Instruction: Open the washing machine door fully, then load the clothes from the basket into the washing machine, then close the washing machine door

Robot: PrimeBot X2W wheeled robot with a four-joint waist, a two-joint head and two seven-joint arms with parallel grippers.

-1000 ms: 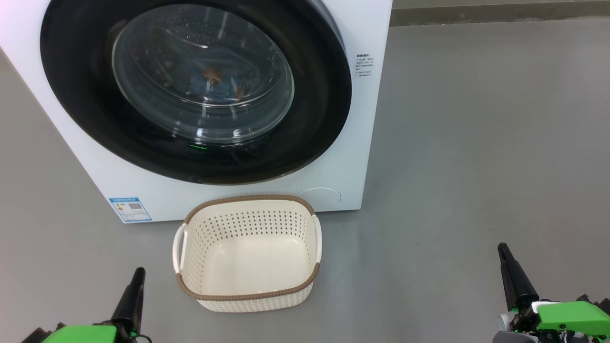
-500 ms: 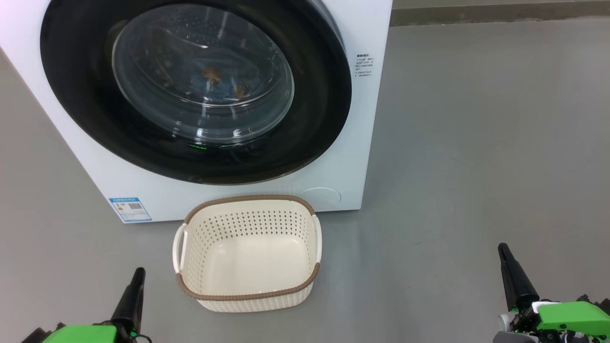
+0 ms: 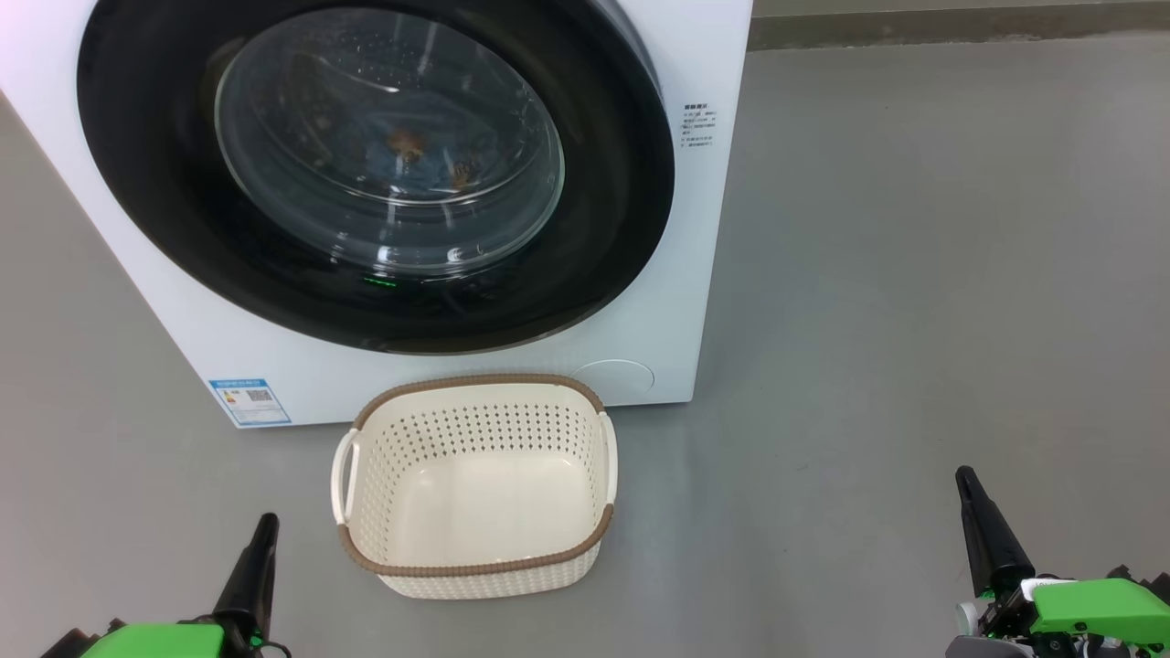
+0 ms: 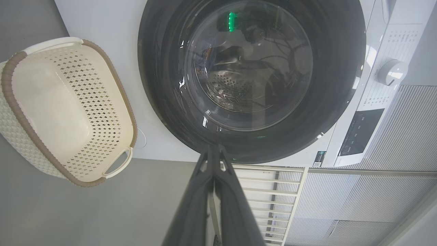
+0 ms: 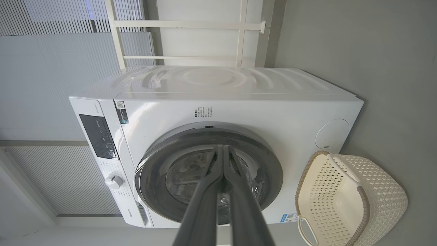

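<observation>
My left pincer (image 3: 265,525), fingers pressed together and holding nothing, sits low at the near left above the grey floor (image 3: 914,274). My right pincer (image 3: 967,484), likewise closed and empty, sits at the near right, well apart from the work. Between them, just in front of the washing machine (image 3: 708,274), stands the basket (image 3: 466,568), upright and bare down to its cream bottom. The washing machine door (image 3: 146,183) lies shut against the white front, its black ring unbroken in the head view and in both wrist views. Through the glass window (image 3: 384,228), behind streaks of reflection, a patch of light blue with orange-brown spots shows inside the drum. That appears to be the clothes (image 3: 430,151), though the glare keeps me from making out the print. Over the past second nothing has shifted: both pincers, the basket and the door sit exactly where they were. I read that stillness as the end of the job rather than a pause within it. The load is in the drum, the basket is emptied, the door is back in place, and both arms are drawn clear. The one thing I cannot confirm from here is whether the latch has truly caught. The blue label sticker (image 3: 249,400) at the near left corner of the machine is in plain sight.
</observation>
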